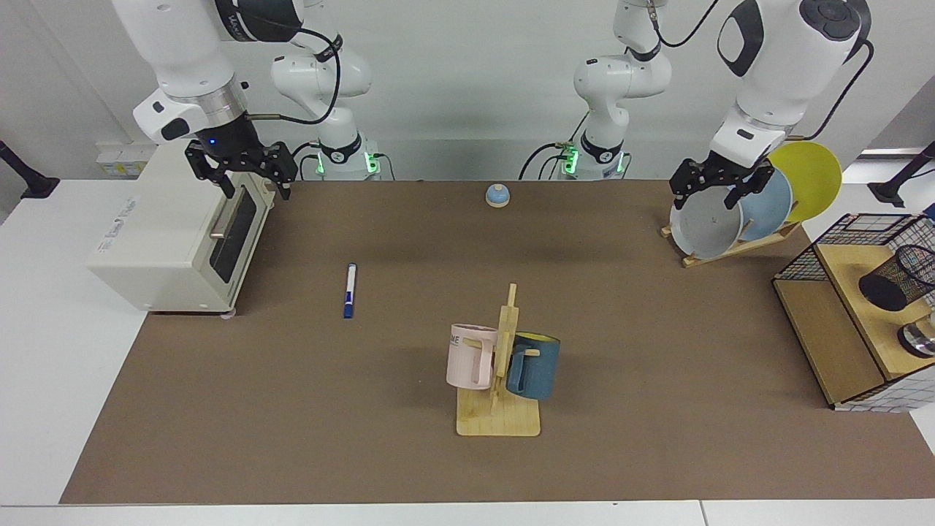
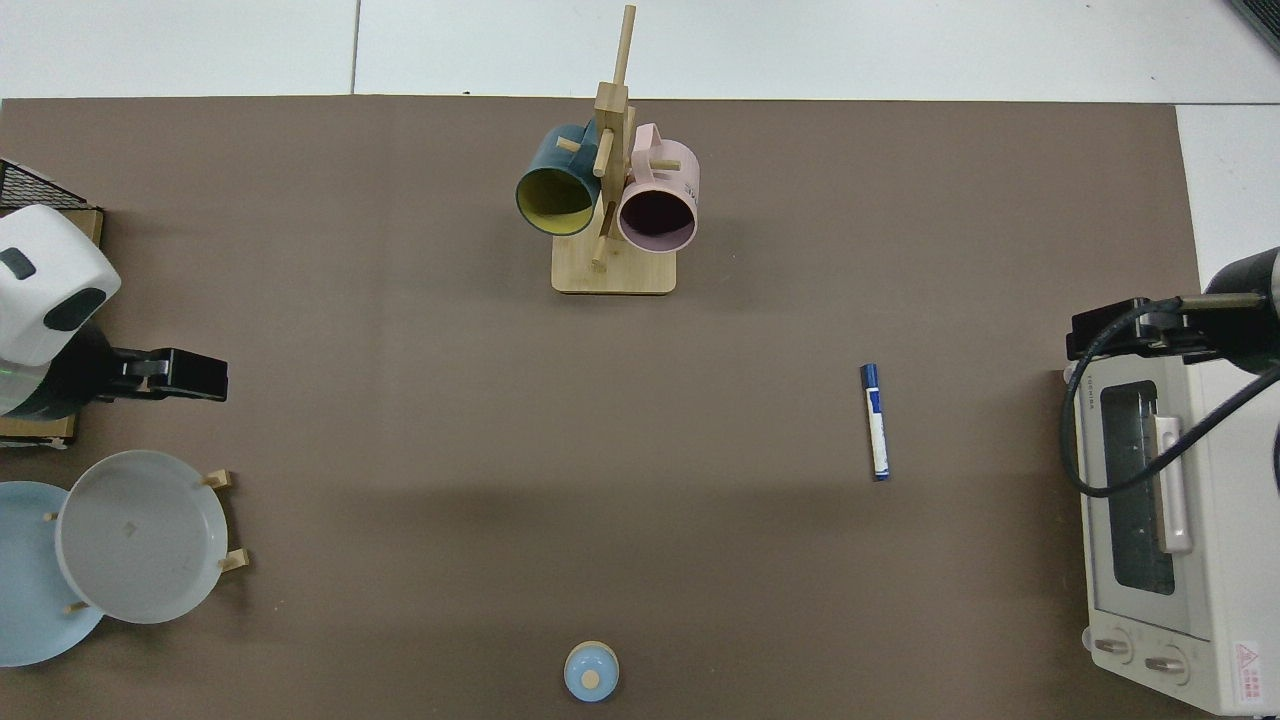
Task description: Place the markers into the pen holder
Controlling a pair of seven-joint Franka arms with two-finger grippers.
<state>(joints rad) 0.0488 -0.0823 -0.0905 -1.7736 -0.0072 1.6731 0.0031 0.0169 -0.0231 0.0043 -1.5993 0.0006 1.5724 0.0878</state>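
Right claw (image 1: 254, 179) wide, empty, above toaster oven (image 1: 175, 234); left claw (image 1: 719, 191) seemingly open, empty; marker (image 1: 350, 290) untouched.

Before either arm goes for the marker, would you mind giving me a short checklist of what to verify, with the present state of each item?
1. Marker lies flat on the mat with open space around it: ok.
2. Right gripper open and holding nothing, above the toaster oven: ok.
3. Left gripper open and holding nothing, above the plate rack: ok.
4. Pen holder upright to receive the marker: ok; it stands on its shelf inside the wire basket.
5. Pen holder empty inside: cannot tell.
6. Mug tree away from the marker: ok.
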